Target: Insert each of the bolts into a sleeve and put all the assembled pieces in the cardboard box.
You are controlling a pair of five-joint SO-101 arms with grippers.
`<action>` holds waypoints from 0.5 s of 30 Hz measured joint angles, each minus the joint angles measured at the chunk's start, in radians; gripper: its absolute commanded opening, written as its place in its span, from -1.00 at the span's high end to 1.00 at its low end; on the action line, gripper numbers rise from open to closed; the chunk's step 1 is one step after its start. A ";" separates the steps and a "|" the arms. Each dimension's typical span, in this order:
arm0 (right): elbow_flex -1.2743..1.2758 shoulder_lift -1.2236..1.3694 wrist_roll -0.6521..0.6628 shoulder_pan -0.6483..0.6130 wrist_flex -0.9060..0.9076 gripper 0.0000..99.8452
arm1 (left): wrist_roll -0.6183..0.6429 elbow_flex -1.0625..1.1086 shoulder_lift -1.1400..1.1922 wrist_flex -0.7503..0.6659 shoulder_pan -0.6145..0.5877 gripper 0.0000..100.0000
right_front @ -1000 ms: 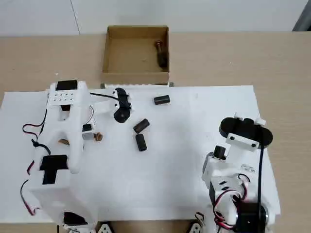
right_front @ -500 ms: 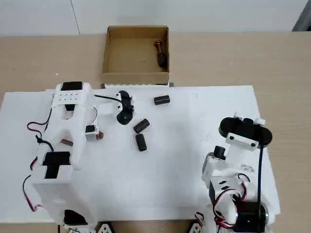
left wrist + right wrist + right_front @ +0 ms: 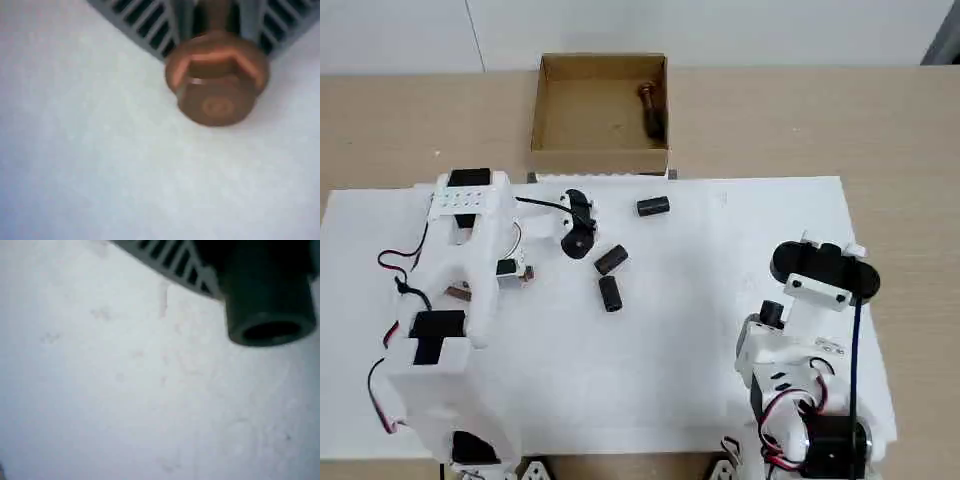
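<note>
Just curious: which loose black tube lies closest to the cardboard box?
The sleeve just in front of the cardboard box; the other two lie farther from it.

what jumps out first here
Over the white sheet, the left claw grips a copper bolt and the right claw holds a black sleeve. Three loose sleeves lie mid-sheet; one assembled piece sits in the cardboard box.

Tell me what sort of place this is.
Probably a robotics test bench: left arm and right arm at a wooden table, a white sheet as work surface, loose black sleeves and a cardboard box.
</note>
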 measured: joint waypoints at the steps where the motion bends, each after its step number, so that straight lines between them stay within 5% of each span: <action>1: 0.000 0.000 0.000 0.000 0.000 0.99 | 0.000 0.000 -0.011 0.005 0.003 0.99; 9: -0.133 -0.009 0.000 0.000 0.003 0.99 | 0.005 -0.043 -0.221 0.153 0.109 0.99; 15: -0.244 -0.011 0.000 0.000 0.072 0.99 | 0.176 -0.095 -0.379 0.175 0.212 0.99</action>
